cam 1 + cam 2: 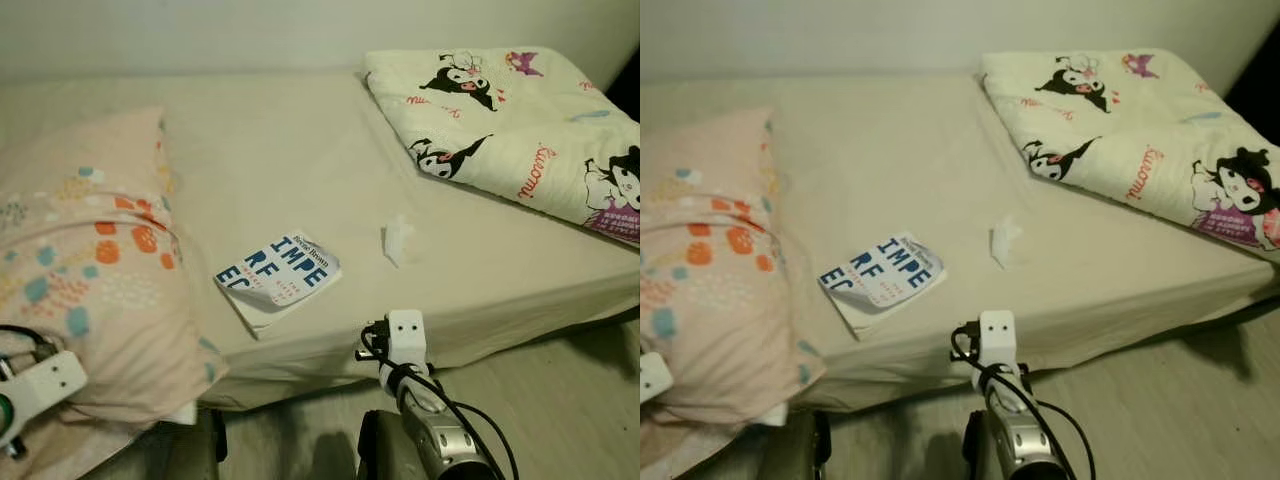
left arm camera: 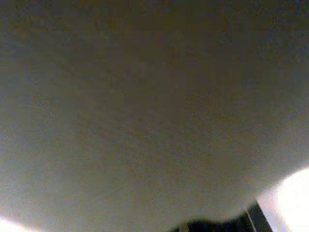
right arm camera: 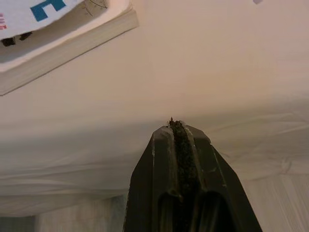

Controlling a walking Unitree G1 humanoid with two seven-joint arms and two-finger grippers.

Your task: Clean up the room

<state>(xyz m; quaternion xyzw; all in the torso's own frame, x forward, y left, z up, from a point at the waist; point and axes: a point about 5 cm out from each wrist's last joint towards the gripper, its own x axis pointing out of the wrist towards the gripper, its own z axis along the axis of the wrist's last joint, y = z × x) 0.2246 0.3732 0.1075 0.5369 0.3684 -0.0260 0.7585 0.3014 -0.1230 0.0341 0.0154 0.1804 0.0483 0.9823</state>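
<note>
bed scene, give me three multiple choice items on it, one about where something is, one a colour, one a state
1. Where does the book lie?
A. on the floor
B. on the bed near its front edge, between the pillow and the crumpled tissue
C. on the blanket

2. What colour are the big letters on the book's cover?
A. blue
B. red
C. green

3. How is the right gripper?
A. open wide
B. shut on the book
C. shut, holding nothing

Answers: 1 B, the head views show it on the sheet between the two; 2 A, the cover's large letters are blue; 3 C, the right wrist view shows the fingers pressed together short of the bed's edge.
</note>
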